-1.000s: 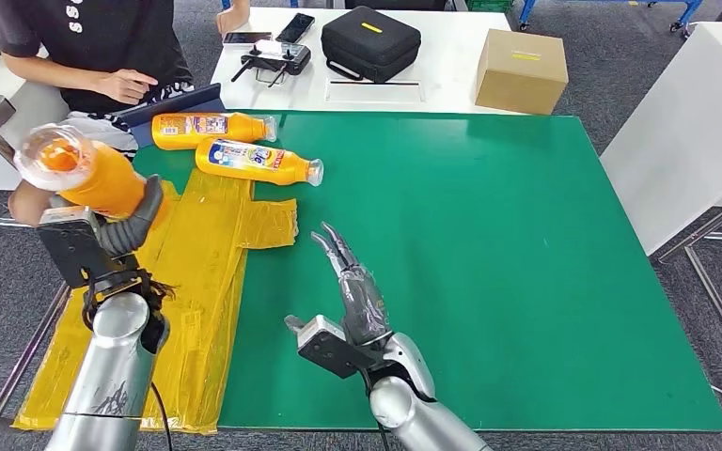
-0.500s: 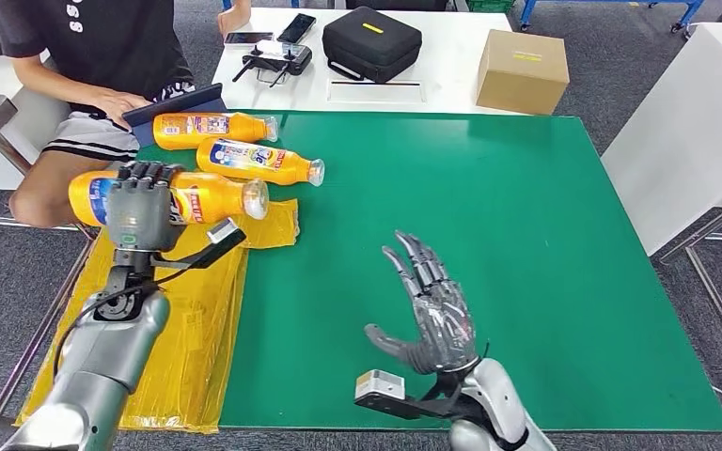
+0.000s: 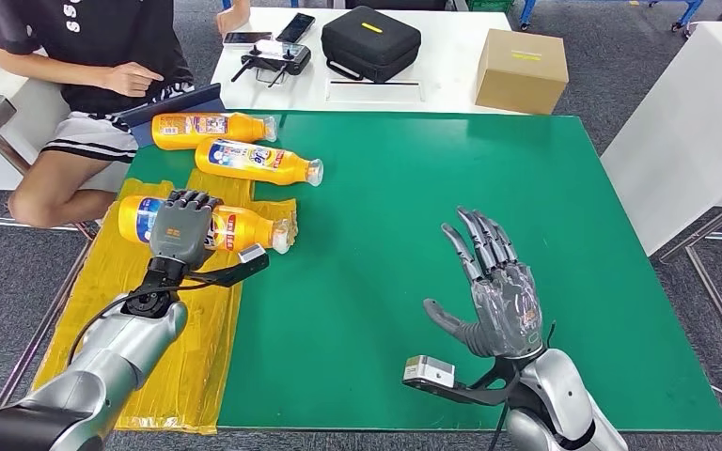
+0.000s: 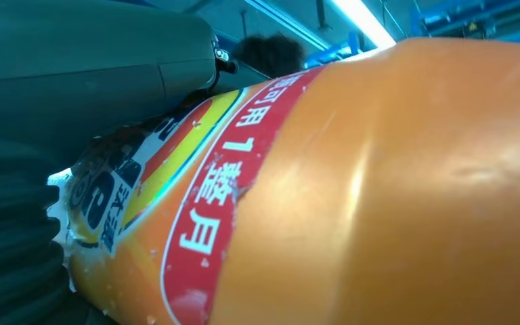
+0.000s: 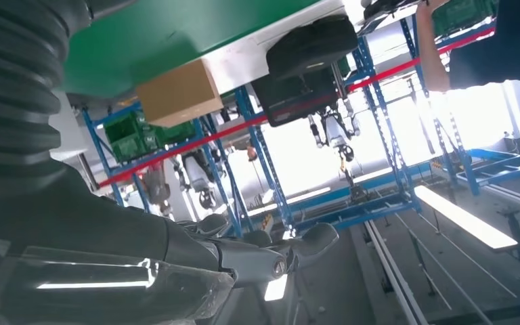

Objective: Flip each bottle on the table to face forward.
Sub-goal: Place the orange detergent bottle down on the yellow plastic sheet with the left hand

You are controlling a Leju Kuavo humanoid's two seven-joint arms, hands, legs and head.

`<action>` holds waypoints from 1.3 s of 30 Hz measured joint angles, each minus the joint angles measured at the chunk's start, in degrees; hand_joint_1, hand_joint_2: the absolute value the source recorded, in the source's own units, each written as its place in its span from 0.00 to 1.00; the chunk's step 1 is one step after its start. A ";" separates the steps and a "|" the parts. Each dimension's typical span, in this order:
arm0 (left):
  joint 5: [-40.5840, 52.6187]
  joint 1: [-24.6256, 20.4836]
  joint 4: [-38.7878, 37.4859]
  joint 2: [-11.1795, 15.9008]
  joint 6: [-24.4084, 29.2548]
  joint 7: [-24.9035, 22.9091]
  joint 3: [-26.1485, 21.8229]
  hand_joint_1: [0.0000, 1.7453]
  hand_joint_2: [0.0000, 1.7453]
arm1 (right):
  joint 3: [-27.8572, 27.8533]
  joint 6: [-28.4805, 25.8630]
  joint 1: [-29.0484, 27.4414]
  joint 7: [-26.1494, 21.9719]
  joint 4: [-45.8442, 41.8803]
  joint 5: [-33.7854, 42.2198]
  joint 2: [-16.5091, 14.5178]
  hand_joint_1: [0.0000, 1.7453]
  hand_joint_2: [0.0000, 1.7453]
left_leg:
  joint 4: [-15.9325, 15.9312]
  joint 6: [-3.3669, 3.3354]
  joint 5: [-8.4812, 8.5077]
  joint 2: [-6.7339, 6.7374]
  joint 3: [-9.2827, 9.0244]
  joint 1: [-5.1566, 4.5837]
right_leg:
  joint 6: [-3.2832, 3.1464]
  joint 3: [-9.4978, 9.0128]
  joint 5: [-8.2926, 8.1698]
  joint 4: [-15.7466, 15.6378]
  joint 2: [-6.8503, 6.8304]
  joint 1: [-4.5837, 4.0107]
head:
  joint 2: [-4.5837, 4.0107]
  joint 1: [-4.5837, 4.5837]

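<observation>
Bottle (image 3: 202, 227) now being lowered toward yellow sheet (image 3: 197, 319), left robot hand (image 3: 180, 225) gripping.

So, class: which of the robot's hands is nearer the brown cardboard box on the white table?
Right. The right hand hovers open over the green mat, below the cardboard box; the left hand grips a bottle far across.

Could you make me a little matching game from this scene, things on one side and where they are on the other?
Things:
1. left robot hand
2. right robot hand
3. cardboard box
4. black case

Places or states:
A. on the white table, right end
B. open, above the green mat
C. gripping an orange bottle
D. on the white table, beside the remote

Pairs: 1-C, 2-B, 3-A, 4-D
</observation>
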State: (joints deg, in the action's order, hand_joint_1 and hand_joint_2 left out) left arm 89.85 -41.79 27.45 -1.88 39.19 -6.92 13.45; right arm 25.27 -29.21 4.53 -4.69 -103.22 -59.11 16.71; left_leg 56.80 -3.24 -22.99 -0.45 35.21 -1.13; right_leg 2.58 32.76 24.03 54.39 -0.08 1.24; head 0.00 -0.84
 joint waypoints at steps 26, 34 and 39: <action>-6.37 -2.79 -6.69 0.16 0.63 0.79 -4.22 0.00 1.00 | 0.08 1.78 1.47 -0.07 -0.75 4.56 4.43 0.00 1.00 | -0.01 0.00 0.00 0.00 0.02 0.00 | 0.00 -0.01 0.00 0.01 0.00 0.00 | 0.00 0.01; -7.20 -2.32 -5.81 0.07 0.83 4.27 -6.11 0.00 1.00 | 1.17 1.79 3.06 -1.27 1.72 8.42 3.65 0.00 1.00 | -0.01 0.00 0.00 -0.03 0.02 -0.01 | 0.00 -0.02 0.00 0.01 0.00 0.01 | 0.00 0.00; -14.75 -1.57 -3.24 -1.28 0.85 13.60 -8.86 0.00 1.00 | 1.24 1.68 3.06 -2.99 2.49 14.44 2.22 0.00 1.00 | -0.01 0.00 0.00 -0.05 0.02 -0.01 | 0.00 -0.02 0.00 0.00 -0.01 0.01 | 0.00 0.00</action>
State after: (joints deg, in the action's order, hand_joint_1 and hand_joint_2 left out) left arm 75.09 -43.36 24.21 -3.16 40.04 6.67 4.59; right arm 26.51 -27.53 7.59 -7.69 -100.74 -44.67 18.94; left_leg 56.79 -3.24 -22.99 -0.50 35.23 -1.13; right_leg 2.58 32.74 24.03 54.39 -0.09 1.24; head 0.00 -0.84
